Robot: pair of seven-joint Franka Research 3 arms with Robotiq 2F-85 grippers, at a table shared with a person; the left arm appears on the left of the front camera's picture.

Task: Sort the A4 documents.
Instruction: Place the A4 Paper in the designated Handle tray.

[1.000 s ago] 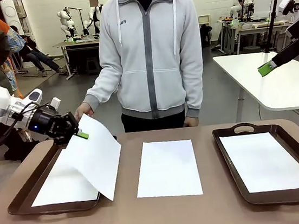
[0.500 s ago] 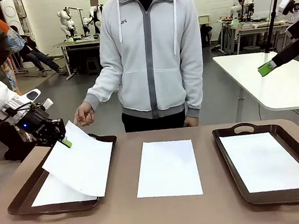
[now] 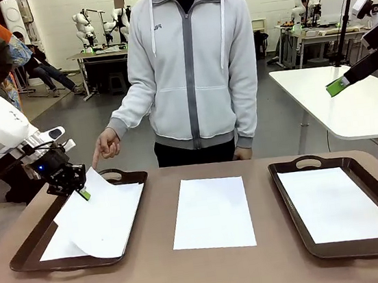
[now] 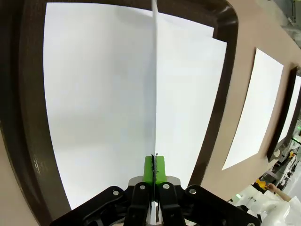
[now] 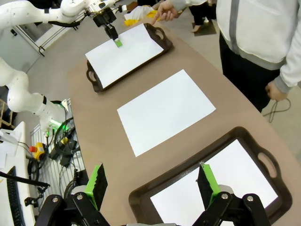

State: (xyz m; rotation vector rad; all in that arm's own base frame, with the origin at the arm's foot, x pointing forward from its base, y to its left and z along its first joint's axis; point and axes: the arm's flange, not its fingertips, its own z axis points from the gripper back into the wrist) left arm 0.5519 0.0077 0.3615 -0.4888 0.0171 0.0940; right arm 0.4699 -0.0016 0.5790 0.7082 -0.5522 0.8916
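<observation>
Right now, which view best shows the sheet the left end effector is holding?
Front view: the held sheet shows its broad face, pinched partway along an edge by the left end effector and sloping over the left tray. The left wrist view sees it edge-on, a thin line. The right wrist view has it far off and small.

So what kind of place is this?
Probably a robot lab. The left gripper pinches an A4 document over a brown tray, cables and a red button sit beside the table, and more worktables stand behind the person.
</observation>
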